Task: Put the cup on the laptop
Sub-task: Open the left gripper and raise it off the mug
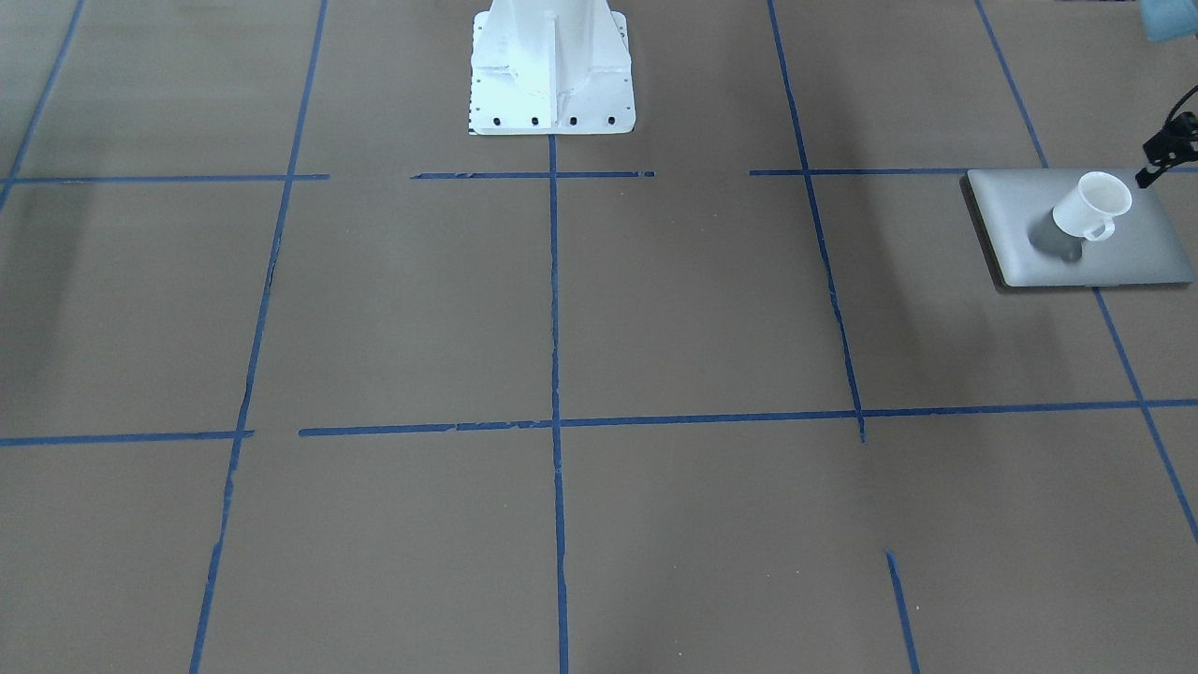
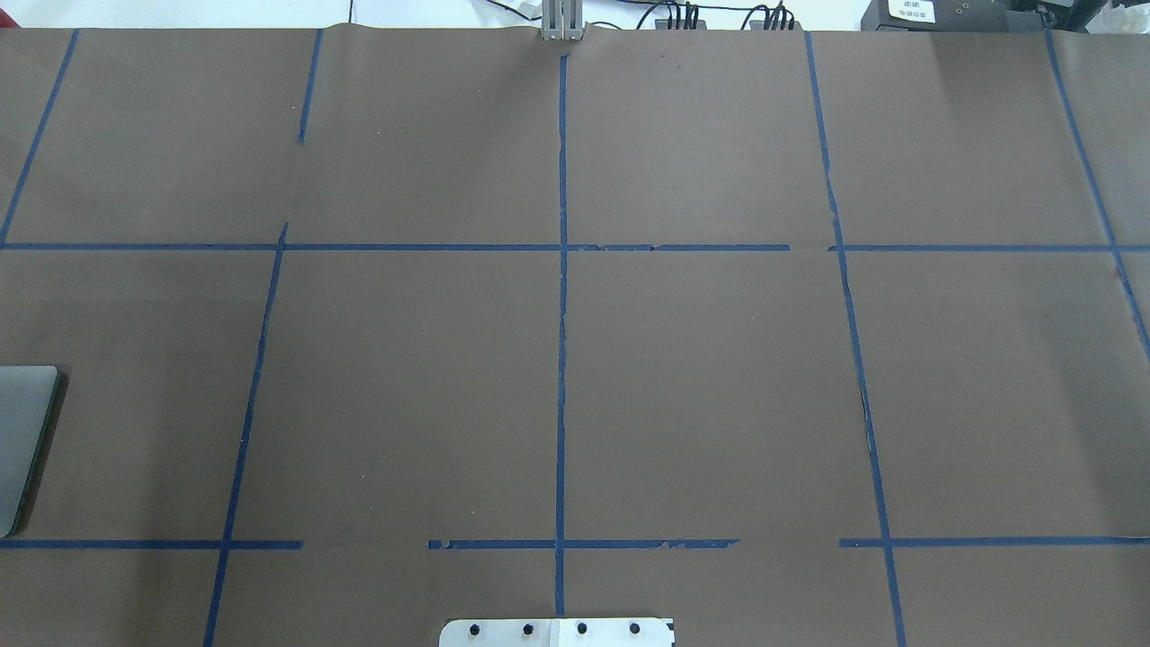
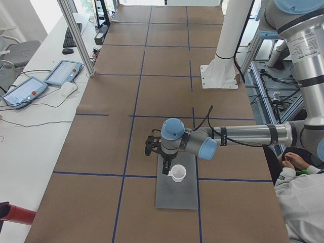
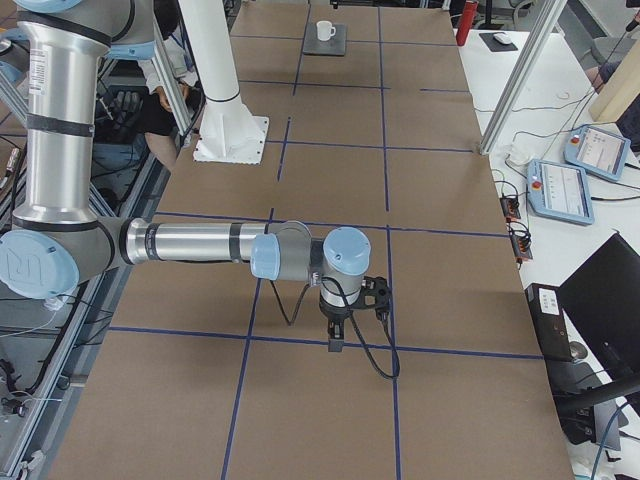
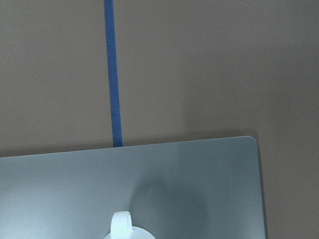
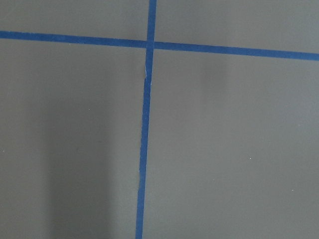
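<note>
The white cup (image 1: 1090, 206) stands upright on the closed silver-grey laptop (image 1: 1076, 234) at the table's end on my left side. In the exterior left view my left gripper (image 3: 165, 169) hangs just beside the cup (image 3: 177, 173), over the laptop's (image 3: 177, 195) far end; I cannot tell whether it is open or shut. The left wrist view shows the laptop lid (image 5: 174, 184) and only the cup's handle (image 5: 121, 224) at the bottom edge. My right gripper (image 4: 334, 340) points down over bare table far from the cup (image 4: 325, 30); I cannot tell its state.
The white robot pedestal (image 1: 552, 70) stands at the table's middle rear. Blue tape lines (image 2: 561, 359) grid the brown table. Teach pendants (image 3: 63, 72) and a metal post (image 3: 76, 35) are on the operators' side. A person (image 3: 301, 197) sits near the robot.
</note>
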